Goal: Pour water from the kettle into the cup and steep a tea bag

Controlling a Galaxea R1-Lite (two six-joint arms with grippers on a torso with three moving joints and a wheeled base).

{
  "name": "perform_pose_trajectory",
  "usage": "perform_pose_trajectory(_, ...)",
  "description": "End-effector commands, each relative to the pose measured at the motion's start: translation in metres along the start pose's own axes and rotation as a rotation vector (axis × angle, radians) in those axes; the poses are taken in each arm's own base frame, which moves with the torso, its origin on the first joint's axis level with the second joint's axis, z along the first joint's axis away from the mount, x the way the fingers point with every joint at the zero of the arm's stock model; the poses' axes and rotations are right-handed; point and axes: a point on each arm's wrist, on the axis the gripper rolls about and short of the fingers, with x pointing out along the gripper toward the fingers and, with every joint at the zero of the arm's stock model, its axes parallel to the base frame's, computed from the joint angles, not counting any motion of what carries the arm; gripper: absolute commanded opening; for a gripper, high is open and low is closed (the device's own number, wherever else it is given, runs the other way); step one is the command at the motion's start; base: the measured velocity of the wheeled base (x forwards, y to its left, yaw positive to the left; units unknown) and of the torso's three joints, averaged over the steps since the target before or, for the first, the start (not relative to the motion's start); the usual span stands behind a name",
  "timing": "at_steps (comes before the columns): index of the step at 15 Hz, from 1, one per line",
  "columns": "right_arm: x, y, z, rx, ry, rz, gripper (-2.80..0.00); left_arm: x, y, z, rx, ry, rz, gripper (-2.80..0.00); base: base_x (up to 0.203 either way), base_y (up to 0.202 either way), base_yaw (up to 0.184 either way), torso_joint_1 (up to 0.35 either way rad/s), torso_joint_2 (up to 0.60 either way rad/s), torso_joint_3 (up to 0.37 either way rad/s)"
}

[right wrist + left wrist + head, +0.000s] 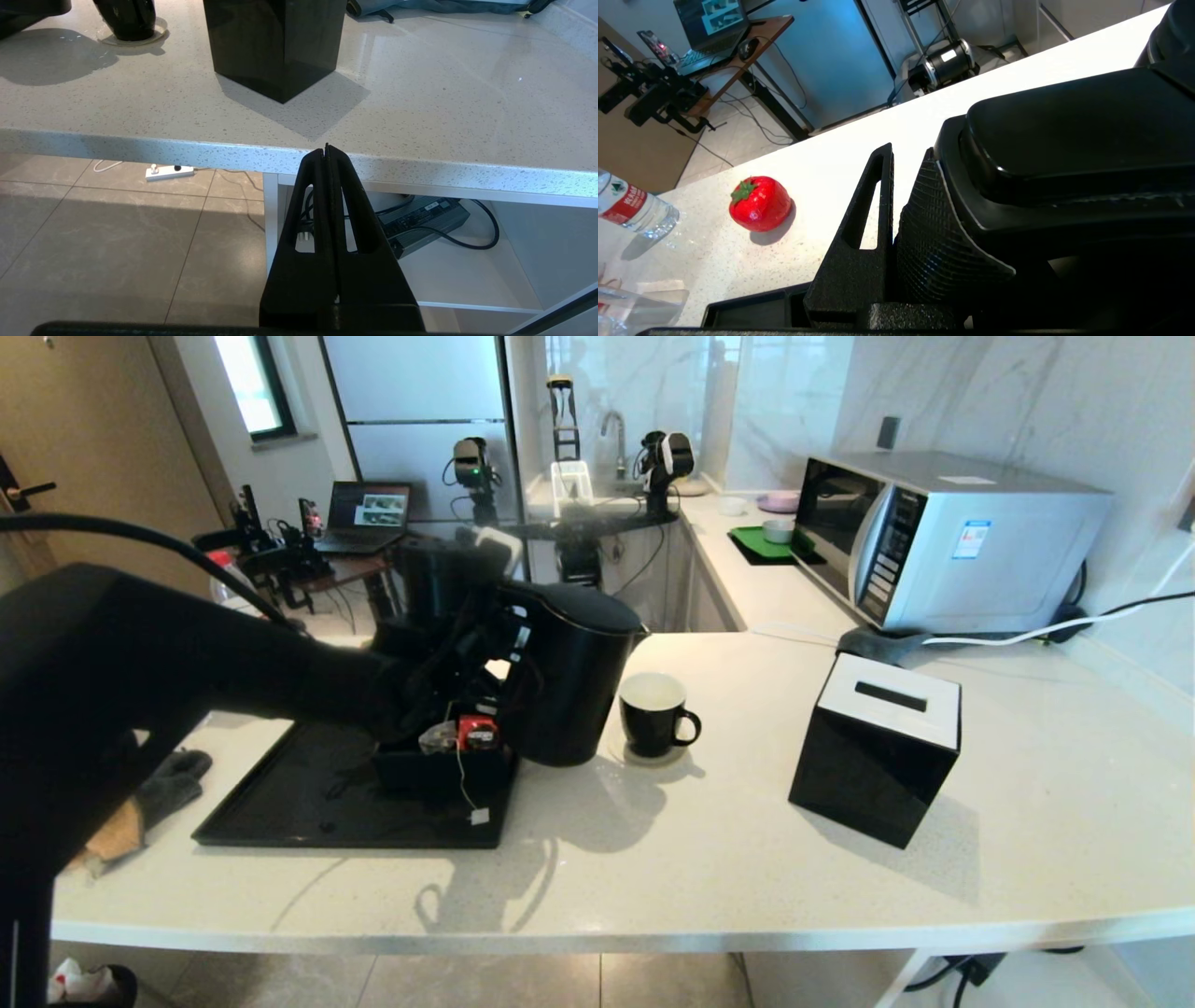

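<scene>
The tall black kettle (pixel 571 683) is held up above the white counter, tilted a little, its spout (pixel 641 636) pointing at the cup. My left gripper (pixel 487 658) is shut on its loop handle (pixel 938 242). One finger (pixel 864 210) shows beside the handle and the other is hidden behind it. The black cup (pixel 653 714) with a white inside sits on a coaster just right of the kettle; I cannot make out water in it. The tea bag (pixel 436 737) lies in a black box on the tray, its string hanging down to a white tag (pixel 479 817). My right gripper (pixel 327 148) is shut and empty, out past the counter's front edge.
A black tray (pixel 308 803) lies left of the kettle, with a red packet (pixel 478 733) beside the tea bag. A black tissue box (pixel 878 747) stands right of the cup, a microwave (pixel 943 537) behind it. A red strawberry-shaped thing (pixel 760 203) and a plastic bottle (pixel 630 207) sit further left.
</scene>
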Motion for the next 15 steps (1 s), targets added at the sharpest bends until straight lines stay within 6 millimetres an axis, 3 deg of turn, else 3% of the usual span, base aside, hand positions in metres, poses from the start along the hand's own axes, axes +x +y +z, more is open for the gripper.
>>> perform_pose_trajectory(1,0.0,0.0,0.0,-0.001,0.002,0.001,-2.8,0.0,0.003,0.002,0.001,-0.007,0.009,-2.8,0.0,0.0,0.0,0.0,0.0,0.0)
perform_pose_trajectory(15,0.0,0.0,0.0,-0.001,0.002,0.002,-2.8,0.005,0.019,-0.002,0.017,0.005,0.047,-2.8,0.0,0.0,0.0,0.0,0.0,0.0)
